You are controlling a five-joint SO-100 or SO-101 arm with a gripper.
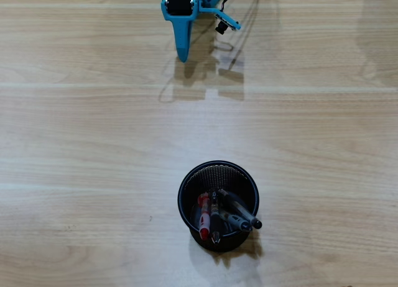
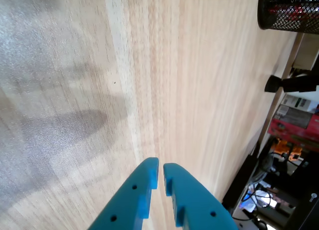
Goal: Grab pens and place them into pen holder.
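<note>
our claw (image 2: 160,171) sits pressed together and empty at twelve o'clock overhead, parked clear of the worktop (image 1: 81,144). toward six o'clock, the pen holder (image 1: 218,205) keeps the pens (image 1: 231,211) leaning inside; we judge the job finished.

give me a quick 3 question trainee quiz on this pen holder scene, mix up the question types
1. True or false: at least one pen lies loose on the table in the overhead view.
2. Multiple choice: in the overhead view, the black mesh pen holder sits A) near the top edge, B) in the lower middle, C) at the far left.
3. Short answer: what do the gripper jaws hold in the wrist view?

Key:
1. False. The pens, one of them a red marker, all stand in the holder.
2. B.
3. Nothing; the jaws are nearly closed, with only a thin gap and bare wood beyond.
</note>
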